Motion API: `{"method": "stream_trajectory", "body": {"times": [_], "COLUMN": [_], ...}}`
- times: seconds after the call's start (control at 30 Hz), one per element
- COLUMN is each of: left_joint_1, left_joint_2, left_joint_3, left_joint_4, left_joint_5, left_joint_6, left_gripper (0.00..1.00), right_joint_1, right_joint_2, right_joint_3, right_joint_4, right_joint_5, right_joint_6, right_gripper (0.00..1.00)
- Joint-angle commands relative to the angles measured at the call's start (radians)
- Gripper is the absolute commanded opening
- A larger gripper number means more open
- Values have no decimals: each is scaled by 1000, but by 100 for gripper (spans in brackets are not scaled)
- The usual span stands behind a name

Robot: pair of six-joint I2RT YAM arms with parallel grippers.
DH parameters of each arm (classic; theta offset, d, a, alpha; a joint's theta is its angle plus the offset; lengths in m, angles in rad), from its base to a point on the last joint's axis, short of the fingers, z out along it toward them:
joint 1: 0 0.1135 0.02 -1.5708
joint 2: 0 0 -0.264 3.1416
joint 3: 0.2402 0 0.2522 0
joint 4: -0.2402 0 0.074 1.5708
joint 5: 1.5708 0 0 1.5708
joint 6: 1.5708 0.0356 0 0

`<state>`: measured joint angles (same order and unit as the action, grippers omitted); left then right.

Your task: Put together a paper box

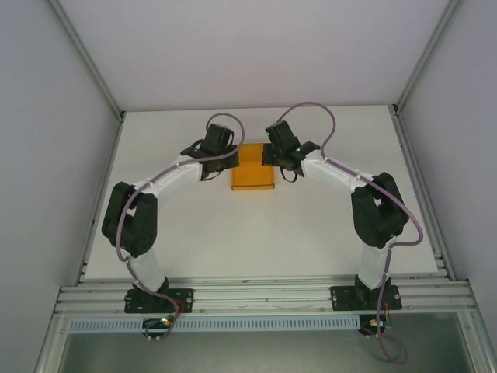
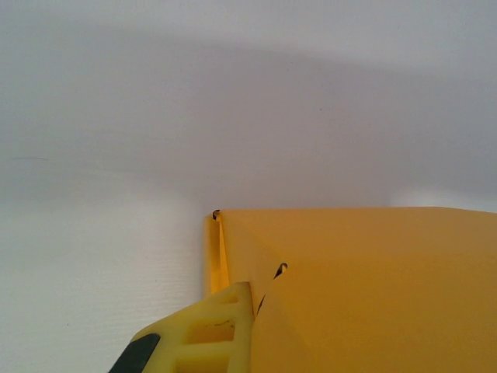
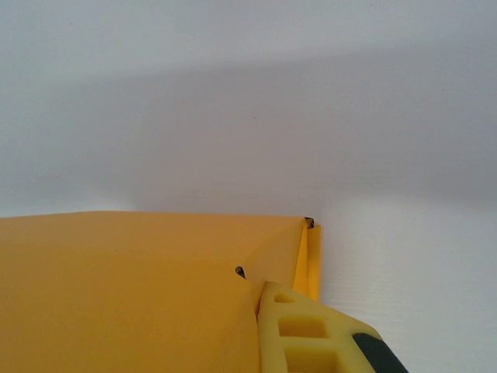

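Note:
The paper box [image 1: 254, 172] is a bright orange, compact folded card lying on the white table between both arms. My left gripper [image 1: 231, 158] meets its left edge and my right gripper [image 1: 274, 158] its right edge. In the left wrist view the orange card [image 2: 373, 287] covers the lower right, and one yellow finger [image 2: 206, 330] presses against a folded side flap; the other finger is hidden behind the card. The right wrist view mirrors this: the card [image 3: 124, 287] lies at lower left with one yellow finger [image 3: 307, 334] against its side fold. Both grippers look clamped on the card.
The white table [image 1: 194, 233] is walled in by grey panels left, right and behind. An aluminium rail [image 1: 264, 295] runs along the near edge, carrying both arm bases. Cables loop above each arm.

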<state>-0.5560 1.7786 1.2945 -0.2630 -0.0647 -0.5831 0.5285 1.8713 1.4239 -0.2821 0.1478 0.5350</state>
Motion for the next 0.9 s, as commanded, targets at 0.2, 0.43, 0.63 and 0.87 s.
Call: {"method": "stream_trajectory", "body": {"times": [0.2, 0.43, 0.63, 0.87], "left_joint_1": [-46, -82, -105, -130], "left_joint_2": [-34, -73, -176, -284], "left_joint_3": [-115, -181, -241, -227], "left_joint_4": [144, 138, 120, 16], "left_joint_5": [24, -24, -42, -17], "left_joint_6": [0, 31, 78, 92], "left_gripper": [0, 13, 40, 98], "right_joint_1": [55, 91, 124, 175], "right_joint_2": [-43, -100, -154, -183], "right_joint_3": [-109, -215, -331, -480], "right_joint_4": [155, 206, 266, 381], "right_joint_5": [73, 164, 249, 334], "right_joint_6": [19, -14, -88, -113], "right_gripper": [0, 0, 0, 0]}}
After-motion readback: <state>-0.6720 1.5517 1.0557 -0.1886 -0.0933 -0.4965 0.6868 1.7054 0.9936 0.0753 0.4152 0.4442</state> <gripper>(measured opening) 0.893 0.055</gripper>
